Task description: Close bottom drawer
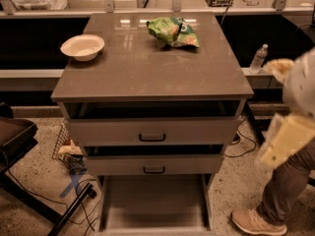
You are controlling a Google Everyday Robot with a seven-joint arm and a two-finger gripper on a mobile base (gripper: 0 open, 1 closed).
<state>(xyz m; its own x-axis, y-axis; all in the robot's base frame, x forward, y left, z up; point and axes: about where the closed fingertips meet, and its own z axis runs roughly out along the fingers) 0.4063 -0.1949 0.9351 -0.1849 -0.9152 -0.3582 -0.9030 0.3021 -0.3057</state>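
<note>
The grey cabinet [147,73] stands in the middle of the camera view. Its bottom drawer [154,200] is pulled far out toward me and shows its shallow grey tray interior. Its front and handle are cut off by the lower edge of the view. The two drawers above, the top one [152,131] and the middle one [154,165], each stand slightly ajar with a black bar handle. My gripper [284,139] is a blurred pale shape at the right, beside the cabinet at the height of the upper drawers, apart from the bottom drawer.
A white bowl [82,46] and a green snack bag [173,32] lie on the cabinet top. A water bottle [258,59] stands behind right. A person's leg and shoe [258,221] are at lower right. A dark chair [15,136], wire basket [66,149] and cables are at left.
</note>
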